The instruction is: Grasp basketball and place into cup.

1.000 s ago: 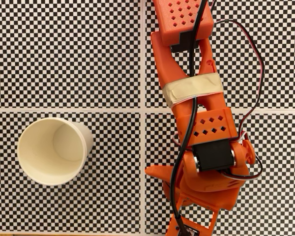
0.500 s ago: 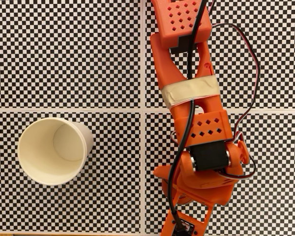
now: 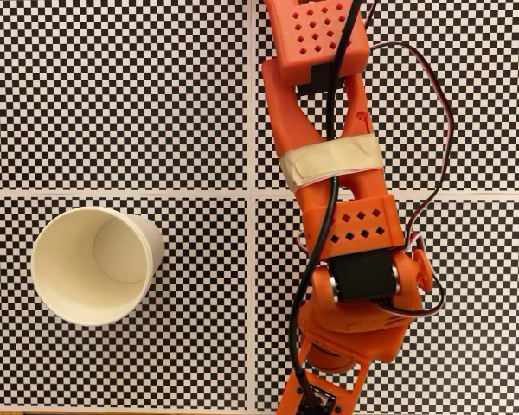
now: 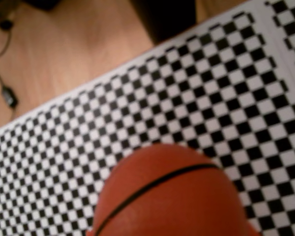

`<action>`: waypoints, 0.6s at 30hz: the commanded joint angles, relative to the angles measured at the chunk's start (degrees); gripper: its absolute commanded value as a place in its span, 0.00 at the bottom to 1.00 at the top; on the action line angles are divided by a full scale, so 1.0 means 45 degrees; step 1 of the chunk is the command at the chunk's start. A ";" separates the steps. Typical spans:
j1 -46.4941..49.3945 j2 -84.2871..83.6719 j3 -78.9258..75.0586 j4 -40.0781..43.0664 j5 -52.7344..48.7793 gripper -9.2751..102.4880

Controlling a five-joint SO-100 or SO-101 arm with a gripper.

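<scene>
Ball [image 4: 169,196] looms huge at the bottom of the wrist view, right up against the camera, so it looks carried, though whether the tool is clenched on it I cannot tell. Cup [image 3: 95,264] stands empty, well left of the arm [image 3: 342,216] in the fixed view. Grasp seemingly done; carry and drop remain.

From above, the orange arm [image 3: 337,207] runs down the right side of the checkered mat [image 3: 112,95], a strip of tape [image 3: 333,160] wrapped around it. The white cup [image 3: 91,264] stands upright at the left, well apart.
</scene>
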 commanded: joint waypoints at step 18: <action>0.0508 0.4082 -0.2656 0.4238 -0.0195 0.08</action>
